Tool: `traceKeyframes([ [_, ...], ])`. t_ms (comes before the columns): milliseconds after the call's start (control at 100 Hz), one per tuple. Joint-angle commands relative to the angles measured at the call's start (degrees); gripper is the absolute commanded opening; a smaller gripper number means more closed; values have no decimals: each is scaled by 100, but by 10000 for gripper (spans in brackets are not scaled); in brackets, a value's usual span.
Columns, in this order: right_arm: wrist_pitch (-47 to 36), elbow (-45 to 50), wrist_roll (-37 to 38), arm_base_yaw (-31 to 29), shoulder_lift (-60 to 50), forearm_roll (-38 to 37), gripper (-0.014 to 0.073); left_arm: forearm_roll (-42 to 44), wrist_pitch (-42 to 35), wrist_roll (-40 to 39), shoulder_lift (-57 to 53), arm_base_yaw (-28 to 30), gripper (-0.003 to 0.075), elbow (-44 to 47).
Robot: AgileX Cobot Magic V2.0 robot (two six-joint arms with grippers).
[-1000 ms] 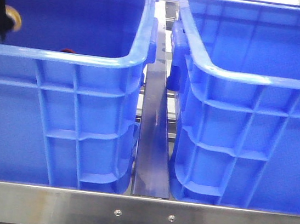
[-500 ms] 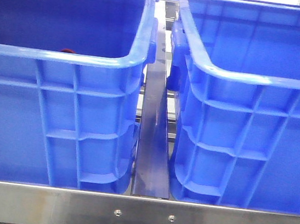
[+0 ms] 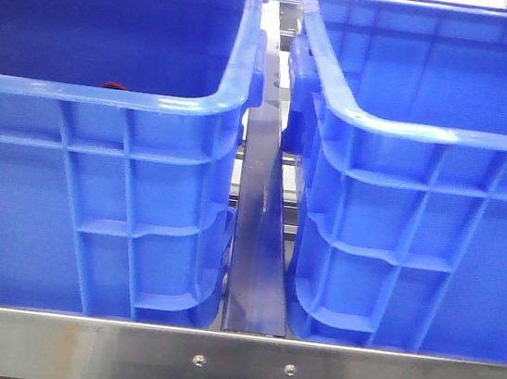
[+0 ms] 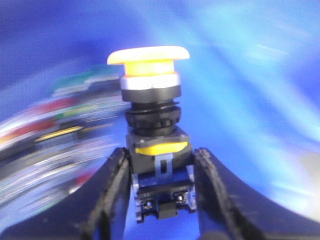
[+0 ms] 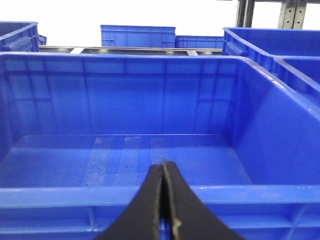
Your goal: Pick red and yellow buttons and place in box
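Yellow button (image 4: pixel 150 90) sits clamped by its dark body in my left gripper (image 4: pixel 160 172); my right gripper (image 5: pixel 163 200) is clenched on nothing, facing a blue crate (image 5: pixel 125 195).

Yellow button (image 4: pixel 150 125): mushroom cap, silver collar, dark ribbed body, upright, clamped at its base between the two black fingers (image 4: pixel 112 195) of the left gripper (image 4: pixel 161 192); blurred blue behind. Red button (image 3: pixel 111 86): only a sliver shows behind the near rim of the left box (image 3: pixel 152 106). Right box (image 3: pixel 447 136): blue, ribbed walls, thick rim.
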Motion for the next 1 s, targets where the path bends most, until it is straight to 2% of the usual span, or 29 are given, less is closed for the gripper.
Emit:
traceKeyframes([
  [0, -410, 30, -43, 16, -97, 8, -69, -185, -318, 73, -53, -501, 146, -158],
  [130, -410, 30, -43, 16, -97, 8, -69, -185, -256, 341, 118, -1263, 146, -158],
  [280, -436, 30, -43, 16, -97, 8, -69, -185, -186, 465, 292, -1883, 146, -168],
  [570, -881, -44, -6, 16, -97, 8, -69, -185, -174, 499, 402, -2097, 146, -168],
  [670, -372, -401, 115, 23, -51, 8, -69, -185, -163, 499, 402, -2097, 146, -168],
  [790, 708, -1058, 115, 23, 123, 8, -69, -185, -163, 499, 402, -2097, 146, -168],
  [990, 2056, -2134, 115, 23, 816, 8, -69, -145, -163, 499, 402, -2097, 146, -168],
])
